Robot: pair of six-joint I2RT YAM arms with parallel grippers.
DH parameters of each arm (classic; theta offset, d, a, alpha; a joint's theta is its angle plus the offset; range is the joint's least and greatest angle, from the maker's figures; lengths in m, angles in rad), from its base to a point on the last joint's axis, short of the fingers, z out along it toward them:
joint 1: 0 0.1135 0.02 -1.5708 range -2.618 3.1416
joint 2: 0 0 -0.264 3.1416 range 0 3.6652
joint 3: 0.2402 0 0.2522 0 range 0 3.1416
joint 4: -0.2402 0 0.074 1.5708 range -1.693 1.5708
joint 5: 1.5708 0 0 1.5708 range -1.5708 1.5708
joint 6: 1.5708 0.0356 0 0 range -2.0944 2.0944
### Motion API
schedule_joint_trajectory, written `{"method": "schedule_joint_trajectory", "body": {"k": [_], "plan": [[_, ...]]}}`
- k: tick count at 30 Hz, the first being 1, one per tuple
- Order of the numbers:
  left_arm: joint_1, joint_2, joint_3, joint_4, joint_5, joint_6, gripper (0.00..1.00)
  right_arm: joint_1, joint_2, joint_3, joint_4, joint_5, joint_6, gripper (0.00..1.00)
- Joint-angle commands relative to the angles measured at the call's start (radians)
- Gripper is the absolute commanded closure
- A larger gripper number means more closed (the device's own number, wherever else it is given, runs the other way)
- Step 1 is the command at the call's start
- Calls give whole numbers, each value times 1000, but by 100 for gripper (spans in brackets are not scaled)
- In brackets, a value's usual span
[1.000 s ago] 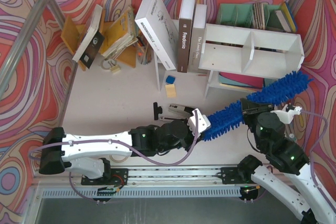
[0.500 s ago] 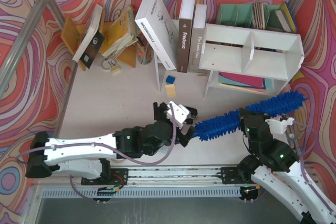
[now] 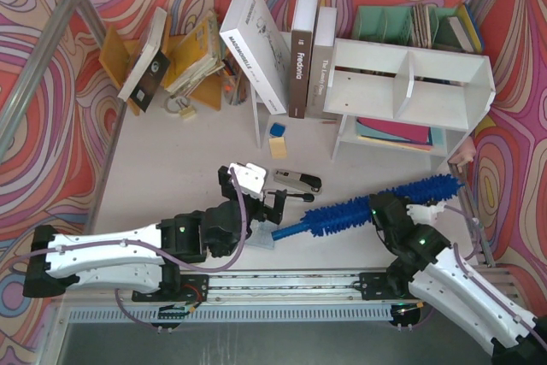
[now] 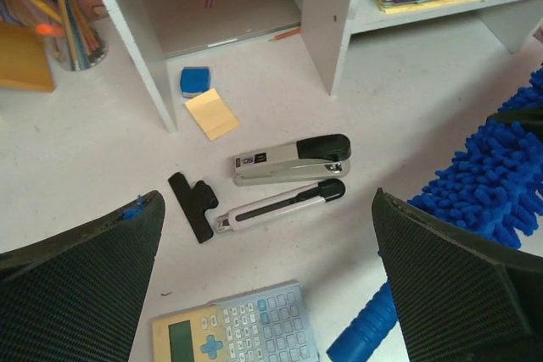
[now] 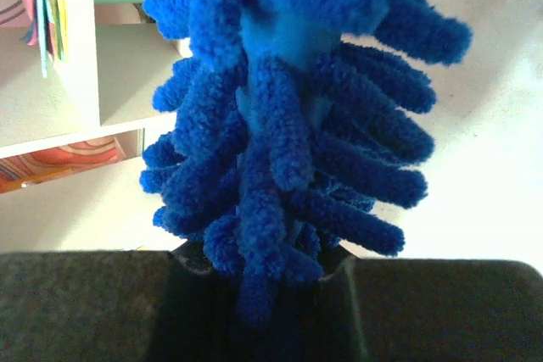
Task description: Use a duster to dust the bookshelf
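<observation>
The white bookshelf [image 3: 376,55] stands at the back right; its leg [image 4: 327,19] and side board [image 5: 76,82] show in the wrist views. The blue duster [image 3: 359,209] lies slanted in front of it, the handle end [image 3: 286,230] low on the table, the fluffy tip [image 3: 440,185] near the shelf's lower right corner. My right gripper [image 3: 382,211] is shut on the fluffy head [image 5: 288,99], its fingers [image 5: 263,294] buried in blue strands. My left gripper [image 3: 254,190] stands open, left of the handle [image 4: 365,332], with nothing between its fingers [image 4: 267,294].
A stapler [image 4: 293,158], utility knife [image 4: 280,205], black binder clip [image 4: 193,205] and calculator [image 4: 237,328] lie in front of the left gripper. Sticky notes [image 3: 278,144] lie by the shelf. Upright books [image 3: 303,49], an orange rack [image 3: 192,57] and a teal organizer [image 3: 389,23] line the back.
My left gripper has opened, let go of the duster's handle and drawn back to the left. The right arm has pulled the duster down and left, away from the bookshelf.
</observation>
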Motion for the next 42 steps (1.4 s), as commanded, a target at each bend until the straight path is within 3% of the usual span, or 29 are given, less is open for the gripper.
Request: {"method": "schedule_joint_trajectory", "body": {"k": [1, 13, 18, 23, 29, 32, 35, 38, 40, 42], "plan": [[5, -18, -23, -15, -90, -43, 2, -2, 63, -30, 160, -30, 83, 100], [5, -17, -42, -25, -109, -65, 2, 0, 249, -94, 326, -75, 144, 94], [7, -22, -48, -31, -120, -70, 2, -2, 304, -123, 393, -109, 167, 85], [13, -26, -54, -39, -131, -83, 2, -2, 349, -137, 432, -138, 182, 71], [26, -23, -50, -66, -147, -104, 2, -2, 322, -136, 406, -134, 175, 45], [35, -22, -46, -74, -147, -107, 2, -3, 292, -125, 363, -129, 170, 31], [46, -19, -39, -84, -150, -105, 2, -2, 257, -101, 294, -105, 153, 24], [66, -13, -24, -103, -159, -108, 2, -3, 225, -60, 231, -68, 102, 18], [93, -6, -8, -130, -160, -122, 2, -2, 206, -26, 192, -42, 40, 6], [124, 4, 14, -168, -160, -139, 2, -2, 188, 11, 167, -13, -35, 1]]}}
